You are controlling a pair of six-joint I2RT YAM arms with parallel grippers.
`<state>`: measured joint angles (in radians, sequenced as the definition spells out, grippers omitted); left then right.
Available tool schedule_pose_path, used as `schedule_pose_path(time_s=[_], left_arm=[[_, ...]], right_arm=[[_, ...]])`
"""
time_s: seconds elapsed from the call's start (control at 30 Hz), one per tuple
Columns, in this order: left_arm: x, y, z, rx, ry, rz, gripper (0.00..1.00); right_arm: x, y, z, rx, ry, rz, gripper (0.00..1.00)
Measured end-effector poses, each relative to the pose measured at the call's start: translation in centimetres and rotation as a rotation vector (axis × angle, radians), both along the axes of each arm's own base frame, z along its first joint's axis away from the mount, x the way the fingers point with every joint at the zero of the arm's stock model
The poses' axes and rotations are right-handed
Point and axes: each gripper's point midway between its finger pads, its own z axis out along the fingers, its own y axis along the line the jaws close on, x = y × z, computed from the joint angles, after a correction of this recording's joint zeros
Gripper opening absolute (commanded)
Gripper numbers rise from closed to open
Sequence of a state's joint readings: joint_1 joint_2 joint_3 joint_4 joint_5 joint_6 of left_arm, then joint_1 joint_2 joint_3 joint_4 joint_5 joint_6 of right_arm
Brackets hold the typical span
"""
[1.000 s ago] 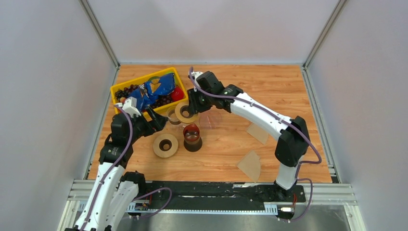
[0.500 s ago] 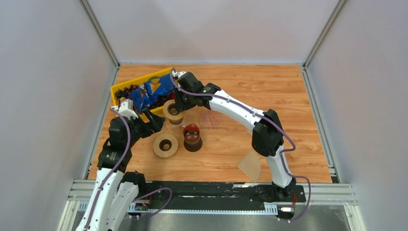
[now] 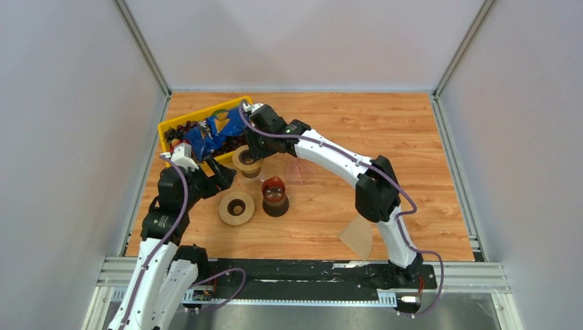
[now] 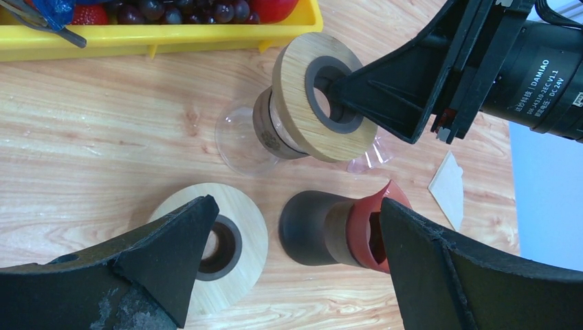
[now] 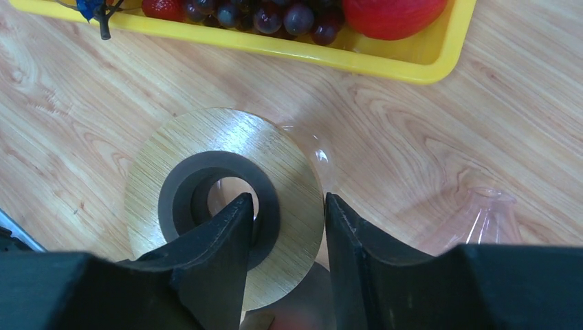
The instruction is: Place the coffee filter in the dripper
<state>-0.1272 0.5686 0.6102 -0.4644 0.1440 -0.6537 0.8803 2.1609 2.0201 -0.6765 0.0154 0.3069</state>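
Note:
One coffee filter (image 3: 357,236), a tan paper fan, lies flat at the front right; a pale filter corner shows in the left wrist view (image 4: 448,187). The dripper (image 3: 300,170), clear and faintly pink, lies on the table right of centre, also in the right wrist view (image 5: 481,214). My right gripper (image 3: 256,148) is letting go of a large tan ring disc (image 5: 227,199), with one finger in its dark hole and one outside its rim (image 5: 285,199). The disc sits tilted on a clear glass piece (image 4: 240,141). My left gripper (image 4: 295,206) is open and empty.
A second tan ring disc (image 3: 236,207) and a dark red-brown piece with a black base (image 3: 275,196) stand below my left gripper. A yellow bin (image 3: 168,129) with fruit and a blue bag stands at the back left, close behind the tilted disc.
My right gripper has moved left towards the yellow bin, carrying the ring disc with it. Its arm has folded and now covers a second filter. The left arm has barely moved.

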Motion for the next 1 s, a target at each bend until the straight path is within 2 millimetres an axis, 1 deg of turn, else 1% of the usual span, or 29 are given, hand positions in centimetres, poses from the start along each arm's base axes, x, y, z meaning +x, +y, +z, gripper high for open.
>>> schedule_pose_path(time_s=[0.1, 0.27, 0.37, 0.47, 0.53, 0.6, 0.7, 0.77, 0.83, 0.9, 0.93, 1.0], left_arm=[[0.0, 0.0, -0.1, 0.0, 0.004, 0.0, 1.0], [0.0, 0.0, -0.1, -0.003, 0.006, 0.002, 1.0], [0.0, 0.0, -0.2, -0.002, 0.009, 0.001, 1.0], [-0.1, 0.0, -0.2, -0.002, 0.011, 0.001, 1.0], [-0.1, 0.0, -0.3, -0.001, 0.014, 0.001, 1.0], [-0.1, 0.0, -0.3, -0.001, 0.016, 0.001, 1.0], [-0.2, 0.0, -0.3, -0.001, 0.013, 0.001, 1.0], [-0.2, 0.0, -0.2, -0.001, 0.011, 0.001, 1.0], [-0.2, 0.0, -0.2, -0.002, 0.008, 0.001, 1.0], [-0.2, 0.0, -0.1, -0.002, 0.007, 0.001, 1.0], [-0.2, 0.0, -0.1, -0.002, 0.007, 0.001, 1.0], [-0.2, 0.0, -0.1, -0.002, 0.007, 0.001, 1.0]], right_arm=[[0.0, 0.1, -0.1, -0.003, -0.004, 0.004, 0.56], [0.2, 0.4, 0.3, -0.002, -0.02, 0.017, 0.65], [0.2, 0.6, 0.8, 0.002, -0.034, 0.027, 0.76], [0.4, 0.5, 1.2, -0.01, -0.064, 0.056, 0.9], [0.4, 0.3, 1.9, -0.018, -0.091, 0.079, 0.99], [0.3, -0.2, 2.9, -0.021, -0.129, 0.093, 1.0], [-0.4, -2.2, 5.3, -0.026, -0.205, 0.106, 1.0], [-0.9, -4.0, 7.4, -0.014, -0.27, 0.102, 1.0], [-1.6, -6.1, 9.7, 0.008, -0.346, 0.09, 1.0], [-2.1, -8.5, 11.4, 0.025, -0.414, 0.073, 1.0], [-2.3, -9.9, 12.2, 0.032, -0.45, 0.065, 1.0], [-2.6, -12.4, 13.0, 0.034, -0.505, 0.056, 1.0]])
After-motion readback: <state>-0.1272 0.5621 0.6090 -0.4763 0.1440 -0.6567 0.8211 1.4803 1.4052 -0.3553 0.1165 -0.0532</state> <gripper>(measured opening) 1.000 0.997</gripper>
